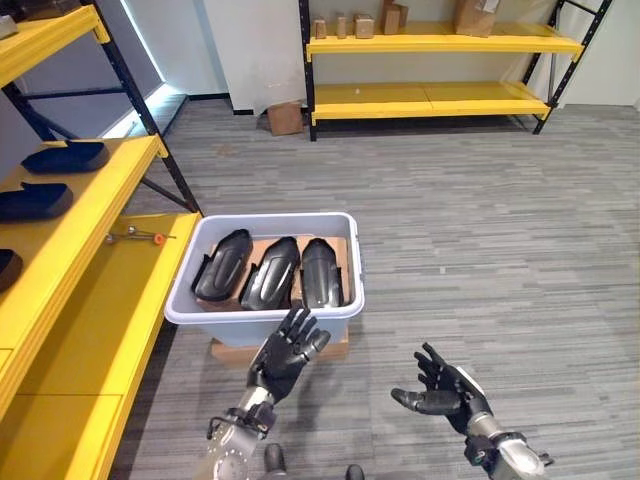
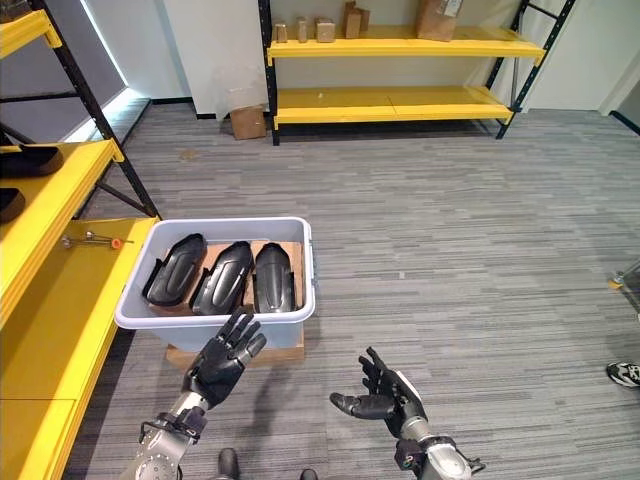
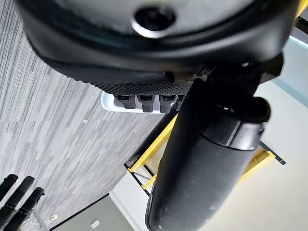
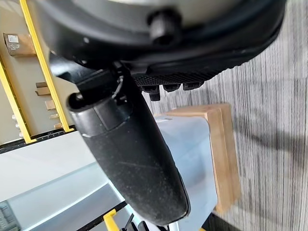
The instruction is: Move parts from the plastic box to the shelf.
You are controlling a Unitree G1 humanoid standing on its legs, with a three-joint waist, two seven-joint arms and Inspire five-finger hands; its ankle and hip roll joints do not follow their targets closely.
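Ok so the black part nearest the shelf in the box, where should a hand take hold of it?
Likely from above, across the narrow width of the leftmost black part; it lies lengthwise, flanked by the plastic box wall and its neighbour. The left hand is nearest.

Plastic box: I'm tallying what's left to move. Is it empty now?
No. The plastic box holds three dark parts side by side, and both hands are open outside it.

Bright even indoor light, soft shadows under the plastic box [image 1: 265, 305], glowing strip along the far wall, wrist views blurred up close
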